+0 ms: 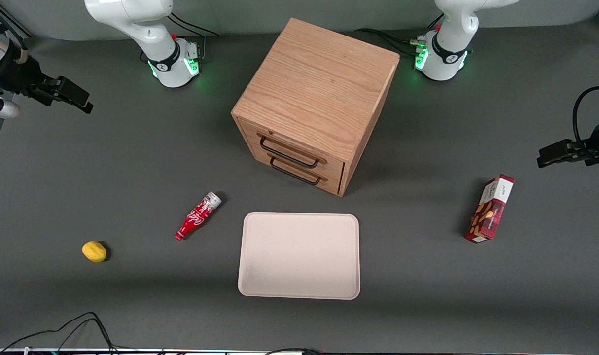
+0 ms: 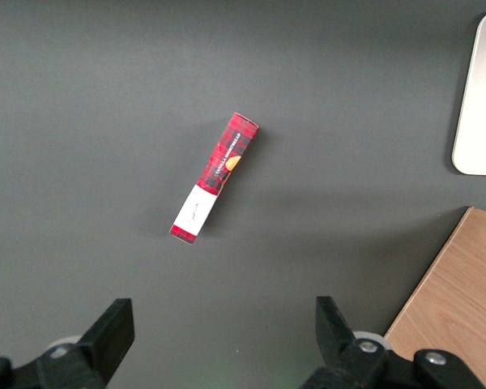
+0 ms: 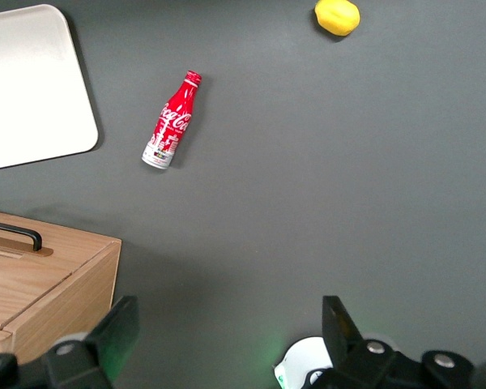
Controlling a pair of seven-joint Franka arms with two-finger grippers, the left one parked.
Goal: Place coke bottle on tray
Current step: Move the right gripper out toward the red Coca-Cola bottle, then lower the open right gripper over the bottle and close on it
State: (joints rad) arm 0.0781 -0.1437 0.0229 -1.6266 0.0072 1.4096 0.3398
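The coke bottle (image 1: 198, 216) lies on its side on the dark table, beside the tray (image 1: 299, 255) on the working arm's side, its red cap pointing toward the front camera. It also shows in the right wrist view (image 3: 172, 121), next to the tray's corner (image 3: 28, 81). The cream tray lies flat, with nothing on it, in front of the wooden drawer cabinet. My right gripper (image 1: 80, 101) hangs high over the working arm's end of the table, well away from the bottle. In the right wrist view the gripper (image 3: 227, 332) is open and holds nothing.
A wooden two-drawer cabinet (image 1: 314, 103) stands mid-table, farther from the front camera than the tray. A yellow lemon (image 1: 94, 251) lies toward the working arm's end. A red snack box (image 1: 490, 208) lies toward the parked arm's end. Cables (image 1: 82, 325) run along the near table edge.
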